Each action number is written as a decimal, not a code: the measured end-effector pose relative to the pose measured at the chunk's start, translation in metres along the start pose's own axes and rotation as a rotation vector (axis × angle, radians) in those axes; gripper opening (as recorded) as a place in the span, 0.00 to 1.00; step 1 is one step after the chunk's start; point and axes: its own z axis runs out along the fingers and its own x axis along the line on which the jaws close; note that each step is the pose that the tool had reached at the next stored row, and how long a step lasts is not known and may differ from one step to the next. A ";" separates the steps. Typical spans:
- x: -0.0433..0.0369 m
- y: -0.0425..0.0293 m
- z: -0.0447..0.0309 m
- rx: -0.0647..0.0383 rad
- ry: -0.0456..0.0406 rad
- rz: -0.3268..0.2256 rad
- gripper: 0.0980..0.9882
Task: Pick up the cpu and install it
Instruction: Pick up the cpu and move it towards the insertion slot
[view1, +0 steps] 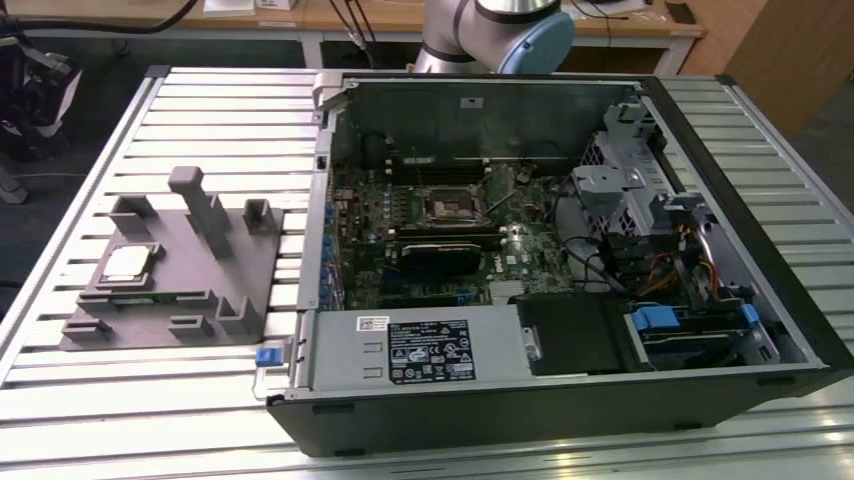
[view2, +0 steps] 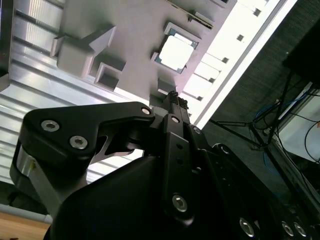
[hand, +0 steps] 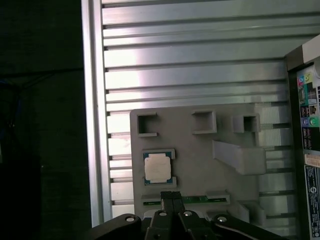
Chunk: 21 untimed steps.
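While the end effector hangs over the fixture, I read its fingers as pressed together with nothing between them; both wrist views agree on that. The cpu lies flat, metal top up, in its square pocket in the fixture, not picked up. In the first wrist view the fingertips line up near that pocket and close to a green strip seated in a slot along the fixture edge, above both and touching neither. In the exterior view the cpu and fixture sit on the slatted worktop, to the exterior view's left of the open PC case, fixture just beside the case wall. The socket sits mid-board on the motherboard inside the case, silvery metal frame round it, well apart from the cpu. The arm shows behind the case at the far side of the worktop. In the second wrist view the cpu top glares white, pale rim visible.
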 end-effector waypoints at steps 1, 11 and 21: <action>0.0000 -0.0001 0.0003 0.000 0.0002 0.000 0.01; -0.0001 -0.0012 0.0048 0.000 0.0001 0.000 0.01; -0.0002 -0.0018 0.0098 0.000 0.0002 0.000 0.01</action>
